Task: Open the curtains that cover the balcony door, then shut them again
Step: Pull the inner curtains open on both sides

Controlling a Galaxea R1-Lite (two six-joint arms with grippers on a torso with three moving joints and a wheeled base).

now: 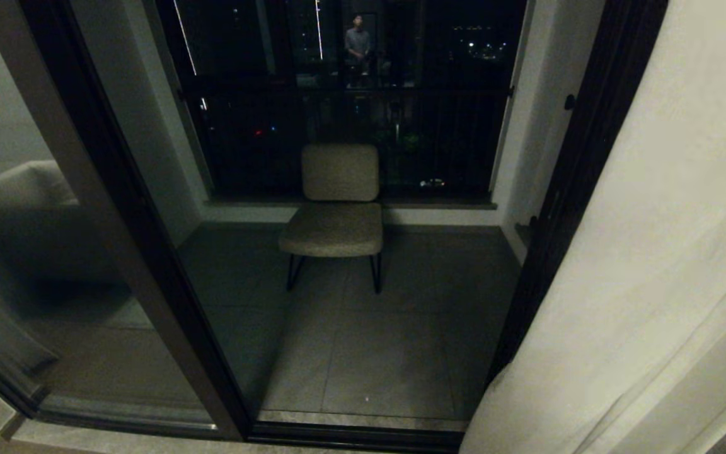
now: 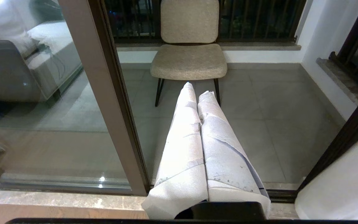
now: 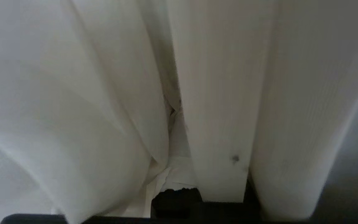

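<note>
Right gripper [image 3: 179, 130] buried in the curtains [image 1: 653, 265], fingers pressed together, pinching cloth as best can be judged. Curtains bunched at the right edge of the door [image 1: 117, 208]; opening still under way, closing still to come. Left gripper [image 2: 197, 90] idle before the sill, wrapped fingers [image 2: 182, 149] pressed together on nothing. Beyond, chair [image 1: 338, 208] on the balcony floor.
</note>
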